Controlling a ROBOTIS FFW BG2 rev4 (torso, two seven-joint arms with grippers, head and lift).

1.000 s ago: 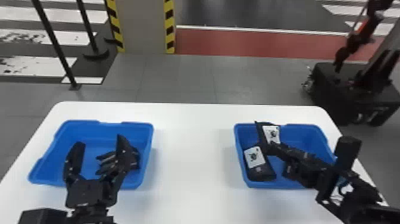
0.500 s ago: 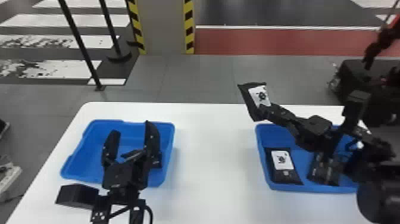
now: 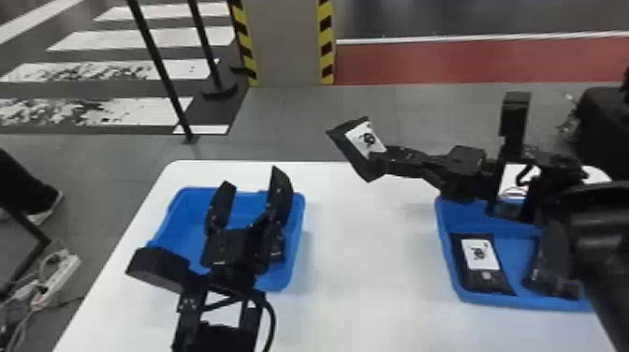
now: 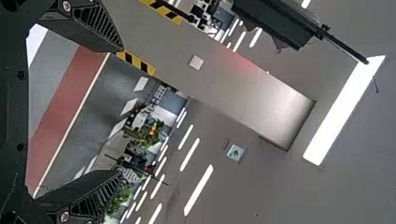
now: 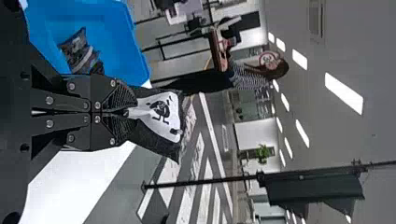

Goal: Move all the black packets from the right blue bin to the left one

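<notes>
My right gripper (image 3: 381, 161) is above the table's far side, left of the right blue bin (image 3: 519, 304), shut on a black packet (image 3: 348, 145) with a white label. In the right wrist view the right gripper (image 5: 128, 113) pinches this packet (image 5: 159, 142) by one end. Another black packet (image 3: 489, 282) lies in the right bin, with a dark packet (image 3: 550, 281) beside it, partly behind the arm. The left gripper (image 3: 250, 199) stands open over the left blue bin (image 3: 299, 224), partly hiding a dark packet (image 3: 278, 250). In the left wrist view the left gripper (image 4: 119, 109) holds nothing.
Both bins stand on the white table (image 3: 369, 262), with bare tabletop between them. A power strip (image 3: 56, 281) lies left of the table. Black posts (image 3: 161, 70) and a striped pillar (image 3: 288, 42) stand beyond it.
The right gripper has lifted its packet up from the right bin and swung it left, past the bin's edge. The head view has shifted; the left gripper remains open over the left bin.
</notes>
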